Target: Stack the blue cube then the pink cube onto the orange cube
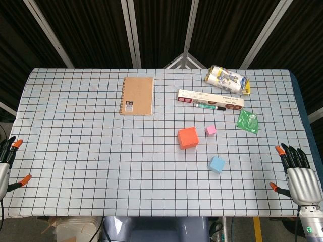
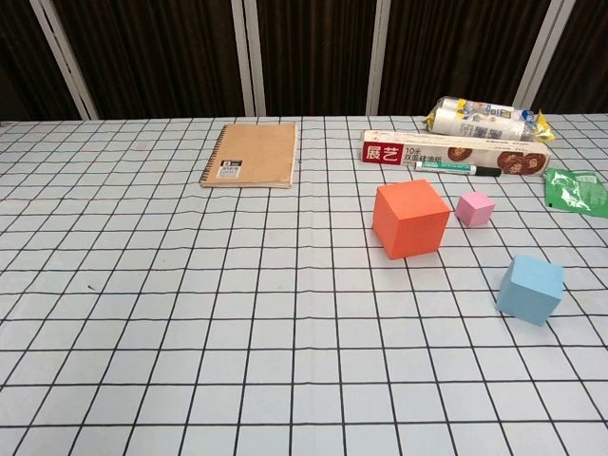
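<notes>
Where print is legible, red box point(image 2: 456, 155) reads 展艺, perhaps "10米".

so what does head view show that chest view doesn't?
Only head view: the left hand and right hand, both open at the table's near corners, plus the table's edges. Only chest view: the cubes' side faces and the box's label, closer. Both: orange cube, pink cube, blue cube, all apart, unstacked; notebook, marker, green packet.
</notes>
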Tool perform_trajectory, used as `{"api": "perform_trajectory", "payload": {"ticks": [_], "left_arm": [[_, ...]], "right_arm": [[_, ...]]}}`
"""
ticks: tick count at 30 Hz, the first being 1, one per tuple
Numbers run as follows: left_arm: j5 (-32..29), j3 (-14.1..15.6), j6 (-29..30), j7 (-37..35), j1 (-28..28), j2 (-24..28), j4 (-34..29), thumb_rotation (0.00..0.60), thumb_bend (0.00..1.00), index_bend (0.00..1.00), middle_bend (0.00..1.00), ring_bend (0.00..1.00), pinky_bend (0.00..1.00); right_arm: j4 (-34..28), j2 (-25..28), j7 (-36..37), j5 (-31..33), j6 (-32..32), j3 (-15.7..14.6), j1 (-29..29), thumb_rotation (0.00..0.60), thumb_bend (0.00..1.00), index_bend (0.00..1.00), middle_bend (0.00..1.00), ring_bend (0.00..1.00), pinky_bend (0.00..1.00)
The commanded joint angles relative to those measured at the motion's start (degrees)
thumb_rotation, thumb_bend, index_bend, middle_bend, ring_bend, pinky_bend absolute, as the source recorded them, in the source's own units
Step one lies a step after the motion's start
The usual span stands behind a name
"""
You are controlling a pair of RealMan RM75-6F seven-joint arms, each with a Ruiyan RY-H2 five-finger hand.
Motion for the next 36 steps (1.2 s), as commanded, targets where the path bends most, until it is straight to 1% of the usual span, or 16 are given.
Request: {"api": "perform_trajectory", "payload": {"ticks": [1,10,15,21,25,33,36], "left_arm": [[0.08,0.03,0.07,0.05,0.02,0.01,-0.08,0.6,0.11,0.05,0.0,0.0,0.0],[0.55,0.21,0.85,0.44,0.41,-0.11,-0.25,0.6,0.11,0.05,0.0,0.0,0.0],[0.36,0.02,0.58,0.72,0.21,-0.25,-0.2,0.6,0.11,0.05,0.0,0.0,0.0],[0.32,0.19,-0.04,0.77,0.04,-0.16,-0.55,0.6,0.11,0.05,0.0,0.0,0.0],[1.09,0.35,0.9,0.8,0.37,-0.32,-0.47,0.6,0.11,0.05,0.0,0.0,0.0],[0.35,0.19,-0.34,1.2,-0.12,-0.35,-0.59,0.6,0.11,0.05,0.0,0.0,0.0],[0.2,0.22,-0.6,1.15,-0.18,-0.3,-0.56,0.6,0.11,0.05,0.0,0.0,0.0]], "right_arm": [[-0.02,0.01,-0.07,-0.07,-0.06,-0.06,0.0,0.6,0.17,0.0,0.05,0.0,0.01],[-0.01,0.11,0.26,-0.06,-0.09,-0.09,-0.04,0.6,0.17,0.0,0.05,0.0,0.01],[0.0,0.14,0.43,-0.1,0.02,0.04,-0.01,0.6,0.17,0.0,0.05,0.0,0.01],[-0.18,0.23,0.41,-0.21,-0.75,-0.49,0.03,0.6,0.17,0.01,0.05,0.0,0.01],[-0.42,0.48,1.68,-0.6,-1.17,-0.68,0.22,0.6,0.17,0.01,0.05,0.0,0.01],[-1.9,0.77,4.03,-1.27,-1.95,-1.22,0.44,0.6,0.17,0.02,0.05,0.0,0.01],[-2.38,0.08,7.2,-2.8,-4.09,-1.96,1.67,0.6,0.17,0.02,0.04,0.0,0.0]]}}
